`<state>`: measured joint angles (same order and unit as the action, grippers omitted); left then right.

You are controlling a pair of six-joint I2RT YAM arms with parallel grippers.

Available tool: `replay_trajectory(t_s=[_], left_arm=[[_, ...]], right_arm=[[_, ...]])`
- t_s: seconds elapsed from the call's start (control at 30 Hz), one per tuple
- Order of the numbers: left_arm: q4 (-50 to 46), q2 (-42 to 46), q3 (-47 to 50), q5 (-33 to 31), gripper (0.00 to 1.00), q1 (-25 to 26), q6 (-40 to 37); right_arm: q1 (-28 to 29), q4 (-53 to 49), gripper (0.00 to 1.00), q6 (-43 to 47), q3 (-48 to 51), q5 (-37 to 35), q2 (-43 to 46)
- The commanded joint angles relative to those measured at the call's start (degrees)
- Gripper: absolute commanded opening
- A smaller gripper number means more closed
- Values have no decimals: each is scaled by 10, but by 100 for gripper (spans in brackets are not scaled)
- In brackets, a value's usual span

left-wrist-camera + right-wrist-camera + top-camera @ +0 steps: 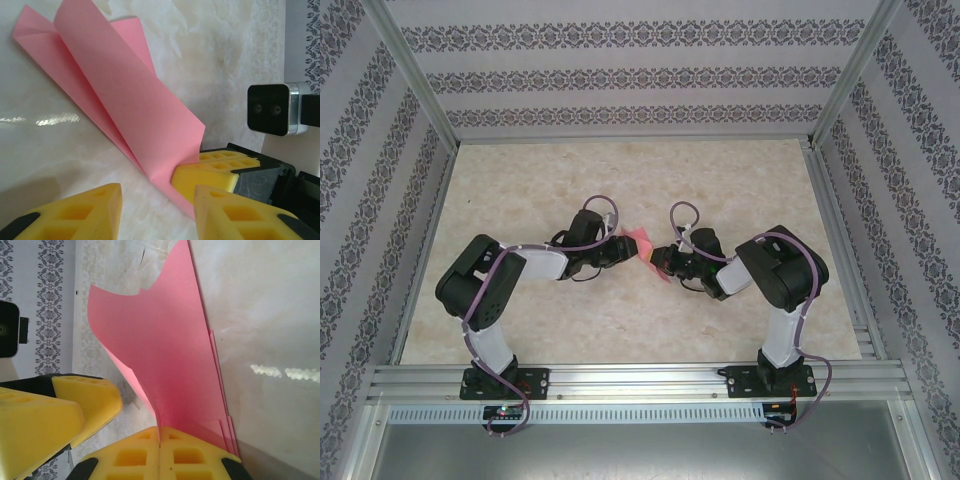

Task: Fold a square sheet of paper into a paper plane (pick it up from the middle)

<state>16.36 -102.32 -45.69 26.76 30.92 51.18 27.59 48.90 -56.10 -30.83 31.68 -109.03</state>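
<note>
Midway across the marble desk [620, 180], the pink sheet of paper [638, 240] [135, 110] [170, 350] - creased, one flap standing up off the surface - is pinched at one end by the right arm [775, 270], its yellow jaws pressed together on it. The jaws of the left arm [500, 275] stand apart just beside that grip - the sheet's lower corner reaches into their gap.

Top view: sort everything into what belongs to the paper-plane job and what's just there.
Job:
pink paper, partly folded
right hand, pinching it
left hand, open, at its edge

Just there:
table
patterned walls
aluminium frame
</note>
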Motion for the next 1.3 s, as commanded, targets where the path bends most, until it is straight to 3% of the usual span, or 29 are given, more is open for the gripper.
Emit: replay_trajectory(t_s=[0.0, 0.5, 0.77, 1.03, 1.27], left_arm=[[39, -12, -20, 15, 40, 8, -16], [26, -71, -78, -5, 21, 8, -6], [-3, -81, -88, -30, 19, 8, -2], [-8, -92, -93, -41, 18, 7, 3], [-7, -93, -91, -39, 17, 6, -3]], right_arm=[[-6, 16, 2, -4, 5, 13, -10], [-9, -78, 8, 70, -26, 28, -6], [-7, -165, 24, 142, -49, 19, 32], [5, -273, 40, 278, -73, -20, 66], [15, -362, 42, 386, -124, -43, 59]])
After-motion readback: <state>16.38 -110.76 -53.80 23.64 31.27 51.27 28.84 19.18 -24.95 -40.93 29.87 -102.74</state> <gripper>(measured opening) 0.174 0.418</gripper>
